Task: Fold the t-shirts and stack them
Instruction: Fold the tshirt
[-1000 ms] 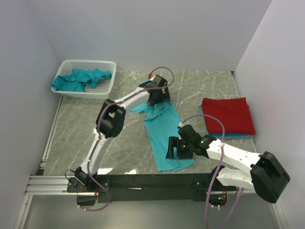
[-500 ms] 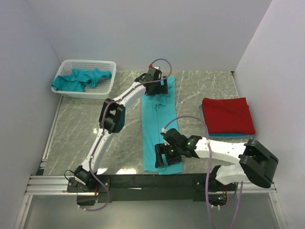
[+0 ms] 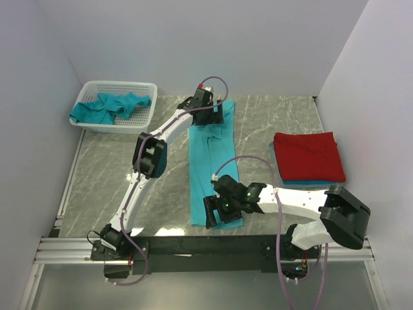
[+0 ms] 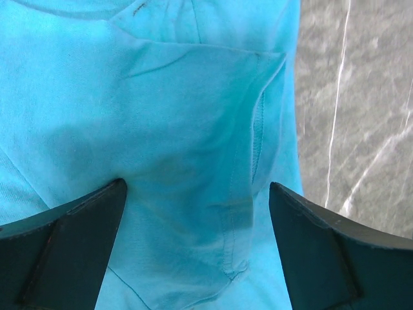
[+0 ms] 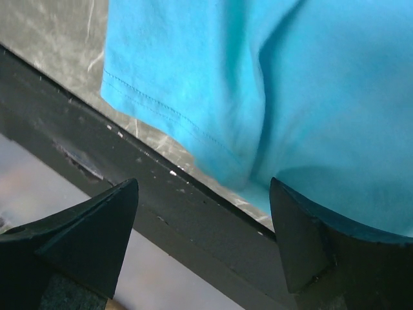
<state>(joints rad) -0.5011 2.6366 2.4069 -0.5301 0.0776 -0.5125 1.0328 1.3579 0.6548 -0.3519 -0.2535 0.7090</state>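
Note:
A teal t-shirt (image 3: 210, 168) lies on the table as a long narrow strip running from far to near. My left gripper (image 3: 208, 115) is over its far end, open, with the cloth (image 4: 193, 129) lying flat between the fingers (image 4: 71, 239). My right gripper (image 3: 216, 213) is over its near hem (image 5: 174, 116) at the table's front edge, open, and nothing is gripped. A red t-shirt (image 3: 308, 157) folded into a rectangle lies at the right on a blue one (image 3: 303, 184), of which only an edge shows.
A white mesh basket (image 3: 143, 116) at the far left holds more crumpled teal shirts (image 3: 106, 106). The black front rail (image 5: 161, 213) runs just under the right gripper. White walls enclose the table on three sides.
The teal shirt went from a crumpled, slanted strip to a long straight one. The left gripper moved farther away; the right gripper moved left toward the near hem.

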